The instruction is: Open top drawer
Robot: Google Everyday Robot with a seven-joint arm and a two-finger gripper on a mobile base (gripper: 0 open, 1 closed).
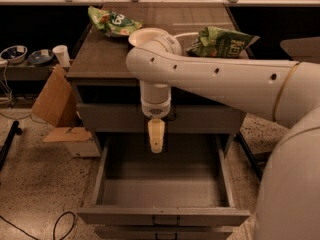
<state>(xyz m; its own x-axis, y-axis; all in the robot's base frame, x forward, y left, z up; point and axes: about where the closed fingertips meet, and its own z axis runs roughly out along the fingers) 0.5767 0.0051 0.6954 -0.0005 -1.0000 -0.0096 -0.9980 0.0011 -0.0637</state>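
Observation:
The top drawer is the wide grey front just under the cabinet's tabletop, and it sits flush and closed. A bit of its dark handle shows at centre behind my wrist. My gripper hangs fingers-down right in front of that handle, its cream fingers open and holding nothing. The tips dangle over the deeper grey drawer below. That one is pulled far out and empty, with a dark handle on its front.
Two green chip bags and a white plate lie on the cabinet top. Cardboard leans at the left, by a cup and bowls. A cable lies on the floor.

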